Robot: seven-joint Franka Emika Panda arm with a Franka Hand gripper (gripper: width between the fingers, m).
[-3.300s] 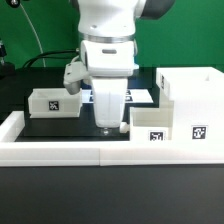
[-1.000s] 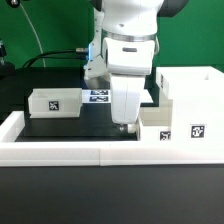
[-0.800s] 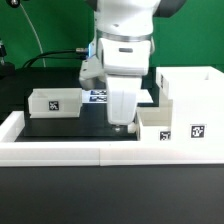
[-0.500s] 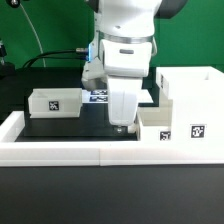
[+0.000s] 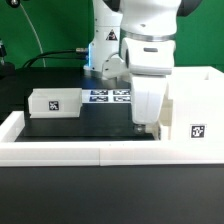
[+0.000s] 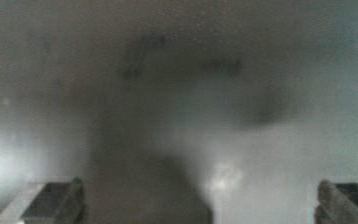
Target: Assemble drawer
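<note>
Black counter (image 5: 60,125) edged by low white wall (image 5: 70,152), bright green backdrop behind, small box (image 5: 55,102) well apart from tall housing (image 5: 195,100), pincer (image 5: 147,125) spread, low against the housing's front

exterior: front-on, slightly above table (image 5: 60,125), mid-range | wrist: very close to blurred dark grey surface (image 6: 179,100) | overlap: unclear

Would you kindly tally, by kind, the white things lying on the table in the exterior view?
Tall housing: 1
Small open-top box: 1 in plain view; the gripper may hide another
Marker board: 1
Border wall: 1
Total: 4
</note>
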